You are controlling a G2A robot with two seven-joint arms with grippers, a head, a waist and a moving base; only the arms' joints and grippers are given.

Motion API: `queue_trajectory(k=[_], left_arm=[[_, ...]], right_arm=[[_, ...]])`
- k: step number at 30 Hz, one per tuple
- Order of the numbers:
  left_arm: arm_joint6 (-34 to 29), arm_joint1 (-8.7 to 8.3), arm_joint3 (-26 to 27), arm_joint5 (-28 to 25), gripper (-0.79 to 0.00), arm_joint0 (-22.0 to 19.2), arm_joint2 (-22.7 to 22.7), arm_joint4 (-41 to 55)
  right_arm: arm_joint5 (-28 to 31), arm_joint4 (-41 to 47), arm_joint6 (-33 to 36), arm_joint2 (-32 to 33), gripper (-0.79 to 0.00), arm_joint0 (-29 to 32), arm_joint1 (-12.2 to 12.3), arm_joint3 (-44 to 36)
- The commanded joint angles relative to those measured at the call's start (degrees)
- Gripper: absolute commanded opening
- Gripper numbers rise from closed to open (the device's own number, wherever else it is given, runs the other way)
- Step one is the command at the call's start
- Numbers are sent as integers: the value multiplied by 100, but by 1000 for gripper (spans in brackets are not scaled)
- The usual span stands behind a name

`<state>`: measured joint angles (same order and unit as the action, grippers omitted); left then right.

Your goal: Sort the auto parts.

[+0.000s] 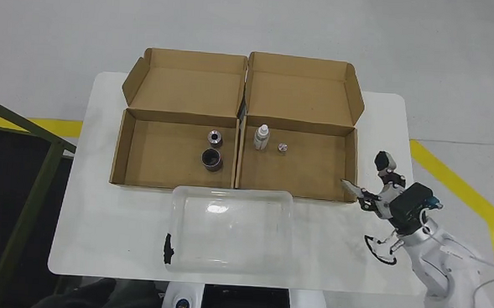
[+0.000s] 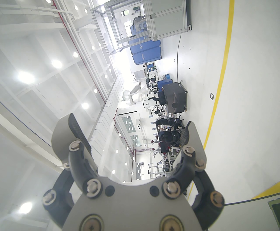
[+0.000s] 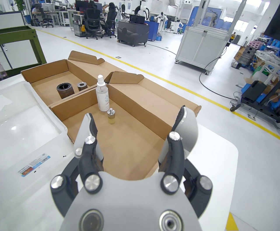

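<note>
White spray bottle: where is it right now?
In the top view the white spray bottle stands upright in the right cardboard box, near its left wall, with a small vial just beside it.

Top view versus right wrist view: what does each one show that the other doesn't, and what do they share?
Top view adds the table's left side and a black piece beside the tray. Right wrist view adds the tray's label, chairs and a cabinet behind. Both show two boxes, two cylinders in one, a bottle and vial in the other, and the open right gripper.
</note>
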<state>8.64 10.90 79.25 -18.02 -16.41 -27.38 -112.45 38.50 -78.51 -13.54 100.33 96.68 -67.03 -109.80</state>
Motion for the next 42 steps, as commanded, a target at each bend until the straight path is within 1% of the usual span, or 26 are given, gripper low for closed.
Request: queue_trajectory(k=[1, 3, 9, 18, 42], left_arm=[[0, 0, 0, 0, 0, 0, 0, 0], [0, 0, 0, 0, 0, 0, 0, 0], [0, 0, 0, 0, 0, 0, 0, 0], [0, 0, 0, 0, 0, 0, 0, 0], [0, 0, 0, 0, -1, 0, 0, 0]], right_arm=[[-71, 4, -136, 89, -148, 163, 2, -49], [-136, 4, -271, 197, -139, 344, 4, -93], [-253, 27, -564, 465, 0, 777, 11, -138], [-279, 95, -904, 586, 0, 1041, 15, -16], [-272, 95, -913, 585, 0, 1044, 16, -13]])
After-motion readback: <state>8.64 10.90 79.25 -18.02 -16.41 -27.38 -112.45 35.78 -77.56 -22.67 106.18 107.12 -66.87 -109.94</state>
